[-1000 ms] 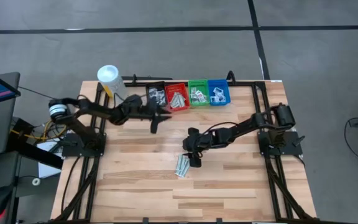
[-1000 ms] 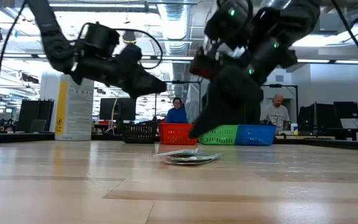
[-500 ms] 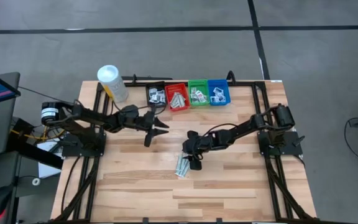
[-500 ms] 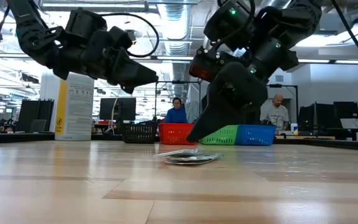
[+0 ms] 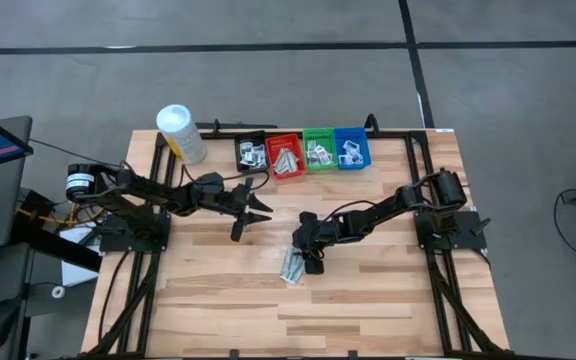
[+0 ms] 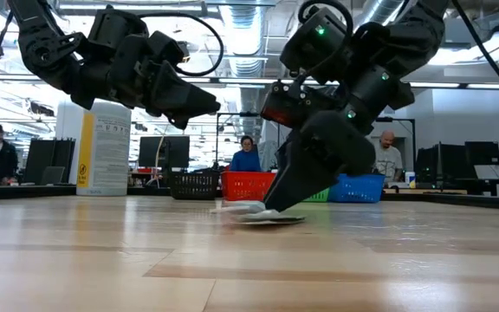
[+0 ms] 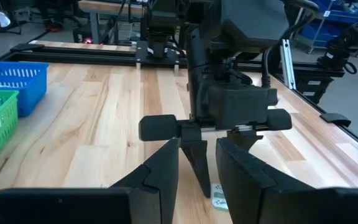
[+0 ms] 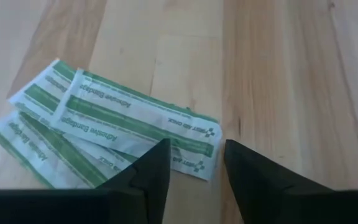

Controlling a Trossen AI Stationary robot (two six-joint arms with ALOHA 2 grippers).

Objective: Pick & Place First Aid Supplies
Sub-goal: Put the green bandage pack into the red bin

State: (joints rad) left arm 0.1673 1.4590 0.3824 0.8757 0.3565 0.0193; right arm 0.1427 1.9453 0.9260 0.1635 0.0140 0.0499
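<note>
High view, left to right: white canister (image 5: 180,131) upper left of the counter (image 5: 368,300). Left gripper (image 5: 252,212) hovers left of centre, fingers narrowly parted, holding nothing. Four bins (image 5: 303,152) along the top edge already carry packets, so much of the sorting looks done. Pale-green bandage strips (image 5: 294,265) lie loose at centre, a small overlapping pile. Right gripper (image 5: 311,262) is down at the pile's end, fingers a little apart astride one strip's tip, not yet pinched. Judged remaining: grasp these strips and bin them.
</note>
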